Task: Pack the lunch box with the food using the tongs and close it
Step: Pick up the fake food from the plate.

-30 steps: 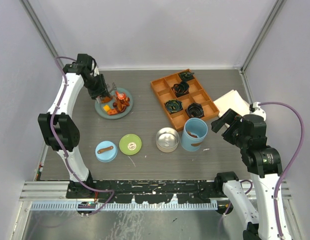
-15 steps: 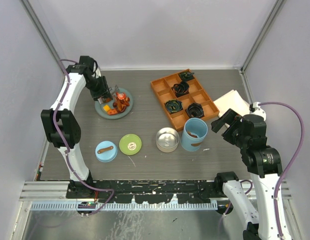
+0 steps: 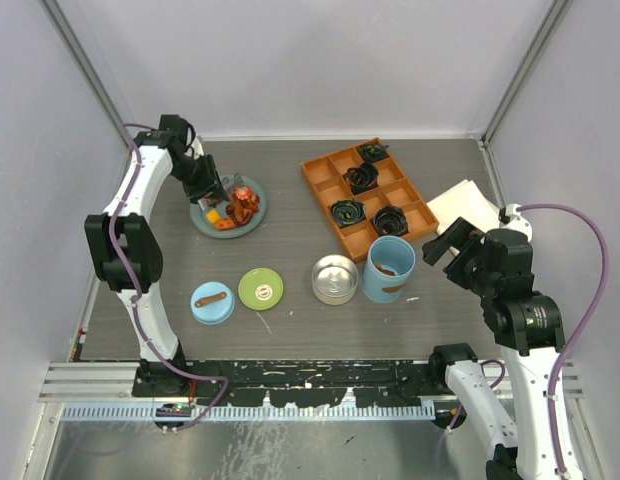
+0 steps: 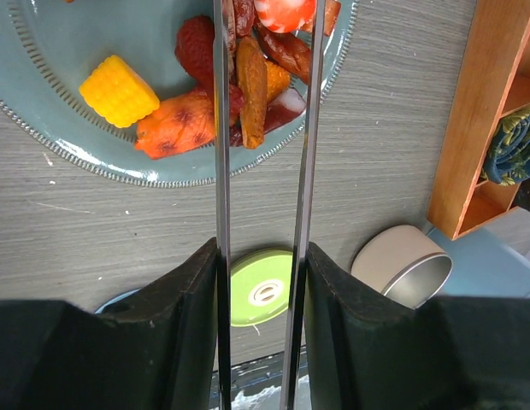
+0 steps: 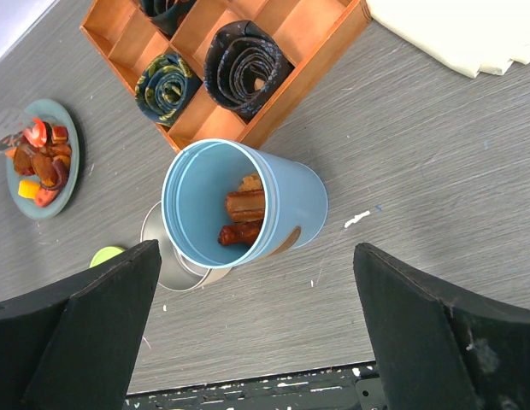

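Note:
My left gripper [image 3: 212,184] is shut on the slim grey tongs [image 4: 220,171]; their two arms run between its fingers [image 4: 162,325]. The arms reach over the food [image 4: 248,85] on the teal plate [image 4: 43,51]. A brown-orange strip lies between them, and their tips leave the top of the left wrist view. The light-blue cylinder [image 3: 389,268] stands open with brown pieces [image 5: 244,218] inside. Beside it sits the open steel tin [image 3: 335,278]. The green lid [image 3: 260,288] and the blue lid [image 3: 212,302] lie on the table. My right gripper [image 3: 460,250] hangs open and empty, right of the cylinder.
An orange compartment tray [image 3: 368,195] with black coils sits at the back right. A white folded cloth [image 3: 465,205] lies beside it. A yellow corn piece [image 4: 118,90] rests on the plate's left part. Grey walls close in on three sides.
The left arm has shifted slightly, and the tongs have swung a little over the plate. The right arm has not moved.

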You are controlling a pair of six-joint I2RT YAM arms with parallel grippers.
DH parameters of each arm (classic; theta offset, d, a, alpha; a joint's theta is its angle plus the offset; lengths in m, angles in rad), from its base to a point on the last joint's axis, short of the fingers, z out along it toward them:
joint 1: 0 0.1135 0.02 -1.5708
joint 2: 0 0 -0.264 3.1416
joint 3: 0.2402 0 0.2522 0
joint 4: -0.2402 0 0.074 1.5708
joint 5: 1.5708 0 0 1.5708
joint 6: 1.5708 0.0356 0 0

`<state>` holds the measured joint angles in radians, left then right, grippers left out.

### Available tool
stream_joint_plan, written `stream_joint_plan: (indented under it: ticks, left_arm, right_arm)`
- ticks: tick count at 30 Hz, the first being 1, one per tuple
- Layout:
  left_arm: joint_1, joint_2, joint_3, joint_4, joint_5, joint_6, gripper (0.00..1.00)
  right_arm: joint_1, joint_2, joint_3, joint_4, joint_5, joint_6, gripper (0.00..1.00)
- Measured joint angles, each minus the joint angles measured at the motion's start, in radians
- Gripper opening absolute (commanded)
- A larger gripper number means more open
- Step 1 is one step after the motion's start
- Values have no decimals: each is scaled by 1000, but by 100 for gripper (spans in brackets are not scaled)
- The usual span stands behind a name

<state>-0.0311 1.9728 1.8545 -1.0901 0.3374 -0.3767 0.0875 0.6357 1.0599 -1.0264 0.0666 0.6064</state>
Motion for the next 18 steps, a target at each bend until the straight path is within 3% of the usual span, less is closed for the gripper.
stream_joint_plan:
  ticks: [18]
  left_arm:
    - [1,4,0,0,26,8,28]
  right_arm:
    - [0,0,0,0,0,0,100]
